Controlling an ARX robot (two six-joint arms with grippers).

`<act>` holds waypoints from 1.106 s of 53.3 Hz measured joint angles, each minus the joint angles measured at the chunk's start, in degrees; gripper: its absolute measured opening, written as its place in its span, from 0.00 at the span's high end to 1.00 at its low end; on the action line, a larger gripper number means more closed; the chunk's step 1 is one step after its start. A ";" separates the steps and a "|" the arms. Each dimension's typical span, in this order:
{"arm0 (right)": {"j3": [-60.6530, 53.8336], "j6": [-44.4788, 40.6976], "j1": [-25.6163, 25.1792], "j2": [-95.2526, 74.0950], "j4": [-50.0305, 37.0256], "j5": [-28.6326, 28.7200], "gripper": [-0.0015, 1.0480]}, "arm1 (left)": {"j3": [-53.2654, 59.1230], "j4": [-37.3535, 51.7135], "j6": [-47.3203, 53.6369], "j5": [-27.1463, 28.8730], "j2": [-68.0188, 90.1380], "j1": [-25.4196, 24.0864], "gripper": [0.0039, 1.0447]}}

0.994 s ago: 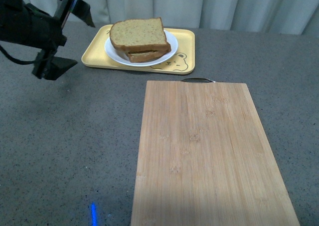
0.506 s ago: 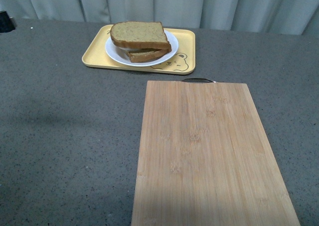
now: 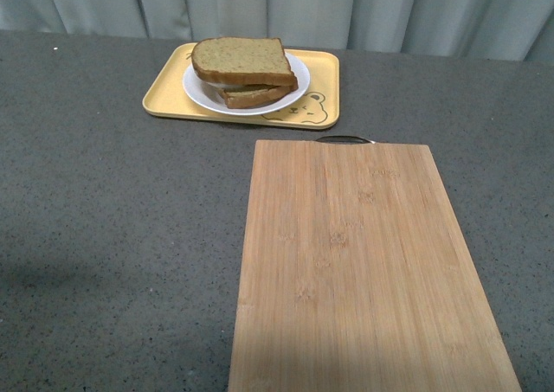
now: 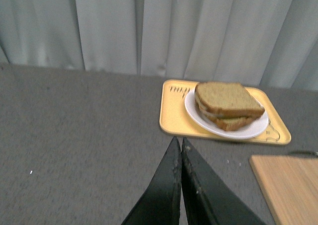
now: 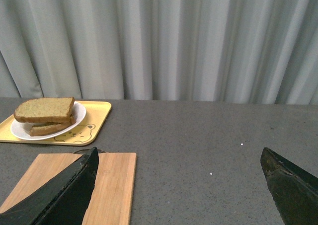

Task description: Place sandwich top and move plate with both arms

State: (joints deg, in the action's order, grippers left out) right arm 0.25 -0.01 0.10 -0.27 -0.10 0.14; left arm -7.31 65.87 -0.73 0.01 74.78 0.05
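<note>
the sandwich top (image 3: 242,60) lies on the stacked sandwich, on the plate (image 3: 196,92), which sits in the yellow tray (image 3: 313,85) at the far side of the table, left of centre. the left gripper (image 4: 180,146), fingers pressed together and empty, sits near-left of the plate. the right gripper (image 5: 179,173), spread wide and empty, sits well to the right, past the cutting board (image 3: 363,262). judgement: the left arm is nearer; each arm should take its own side of the rim.
</note>
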 joint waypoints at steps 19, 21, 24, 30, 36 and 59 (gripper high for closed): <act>0.00 0.00 0.00 0.00 0.00 0.00 0.09 | 4.48 -14.95 0.26 0.00 -20.20 0.00 0.97; 0.00 0.00 0.00 0.00 0.00 0.00 0.09 | 4.92 -16.68 0.28 0.00 -22.49 0.00 0.97; 0.00 0.00 0.00 0.00 0.00 0.00 0.09 | 5.38 -18.93 0.31 0.00 -25.24 0.00 0.97; 0.00 0.00 0.00 0.00 0.00 0.00 0.09 | 6.08 -22.80 0.31 0.00 -29.75 0.00 0.97; 0.00 0.00 0.00 0.00 0.00 0.00 0.09 | 6.29 -26.58 0.31 0.00 -34.14 0.00 0.97; 0.00 0.00 0.00 0.02 0.00 0.00 0.09 | 6.34 -41.24 0.31 0.00 -50.16 0.00 0.97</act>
State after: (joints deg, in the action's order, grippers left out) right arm 0.25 -0.01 0.10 -0.25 -0.10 0.14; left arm -0.97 24.62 -0.43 0.01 24.62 0.05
